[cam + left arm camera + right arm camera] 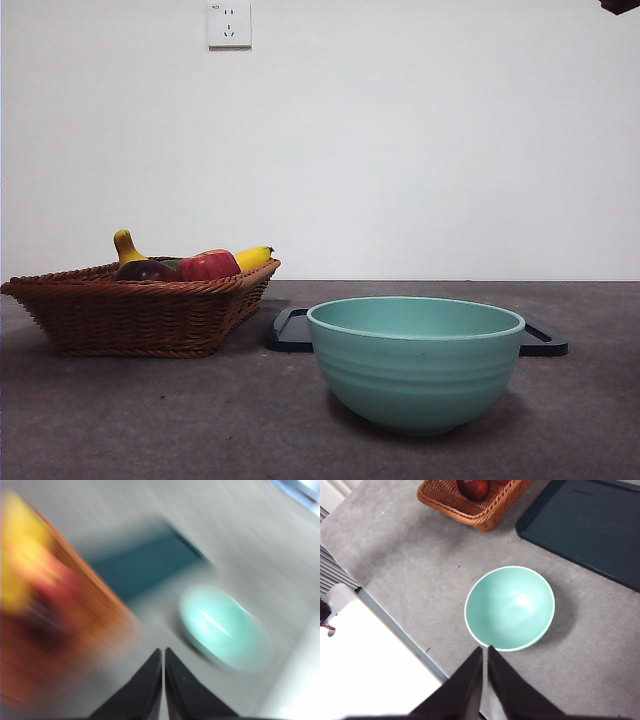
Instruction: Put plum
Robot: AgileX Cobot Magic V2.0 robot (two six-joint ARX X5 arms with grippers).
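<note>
Right gripper: black jaws pressed together, holding nothing, high above the table beside the bowl's rim.
Left gripper: jaws closed tip to tip and empty; its wrist view is heavily blurred.
Bowl: mint-green, empty, upright on the grey table, nearest the front camera.
Tray: dark, flat, just behind the bowl.
Basket: brown wicker, beside the tray and apart from the bowl.
Plum: dark maroon, in the basket, touching the red apple.
Bananas: one yellow banana past the apple, another standing up behind the plum.
Wall socket: white, on the wall above the basket.
</note>
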